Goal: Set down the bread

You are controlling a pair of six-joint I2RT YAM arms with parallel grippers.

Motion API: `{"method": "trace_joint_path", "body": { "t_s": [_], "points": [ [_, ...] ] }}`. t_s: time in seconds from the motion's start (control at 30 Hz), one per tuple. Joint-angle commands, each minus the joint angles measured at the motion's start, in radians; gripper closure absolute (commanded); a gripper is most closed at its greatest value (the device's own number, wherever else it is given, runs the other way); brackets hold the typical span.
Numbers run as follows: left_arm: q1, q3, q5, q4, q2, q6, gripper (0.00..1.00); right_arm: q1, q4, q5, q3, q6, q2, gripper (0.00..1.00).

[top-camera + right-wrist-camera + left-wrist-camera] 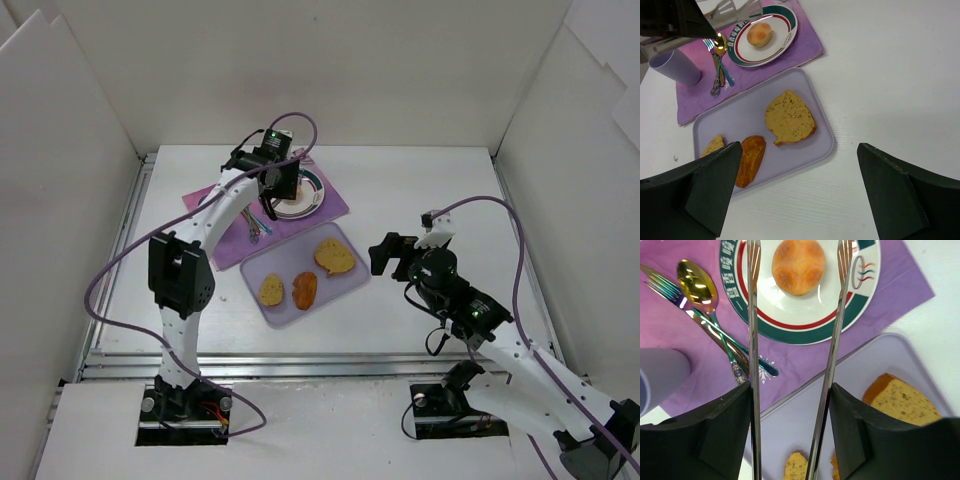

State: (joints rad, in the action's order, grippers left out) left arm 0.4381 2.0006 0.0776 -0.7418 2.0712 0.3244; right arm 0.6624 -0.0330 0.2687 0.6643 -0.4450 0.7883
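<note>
The bread sits in the middle of a white plate ringed in green and red. The plate lies on a purple placemat toward the far edge of the table, a little left of its middle. The left gripper hangs right over it with its 2 long metal tong fingers spread wide. There is 1 on either side of the bun, and neither touches it.

A gold spoon and a rainbow-tinted fork lie together on the mat beside the plate, with a lavender cup just beside them. Against the mat's near edge, around the table's middle, a pale purple tray holds 3 pieces: a big toast slice, an oval brown piece and a small wedge.

The right gripper hovers off the tray's right side with its jaws wide apart and nothing between them, well away from the bread.
</note>
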Motion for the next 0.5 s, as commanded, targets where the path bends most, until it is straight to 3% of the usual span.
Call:
{"method": "trace_joint_path", "body": {
  "t_s": [0.0,0.23,0.37,0.47],
  "points": [
    [-0.007,0.023,0.001,-0.002,-0.146,0.013,0.46,0.003,-0.054,0.012,0.037,-0.004,0.002,0.02],
    [-0.019,-0.014,0.175,-0.135,-0.266,0.063,0.51,0.0,-0.054,-0.002,0.038,-0.008,0.003,0.02],
    [-0.113,-0.063,0.197,-0.212,-0.385,0.119,0.53,0.003,-0.057,-0.022,0.038,-0.009,-0.003,0.02],
    [-0.205,-0.191,0.182,-0.191,-0.509,0.148,0.53,0.0,-0.056,-0.028,0.037,-0.011,-0.004,0.02]
  ]
}}
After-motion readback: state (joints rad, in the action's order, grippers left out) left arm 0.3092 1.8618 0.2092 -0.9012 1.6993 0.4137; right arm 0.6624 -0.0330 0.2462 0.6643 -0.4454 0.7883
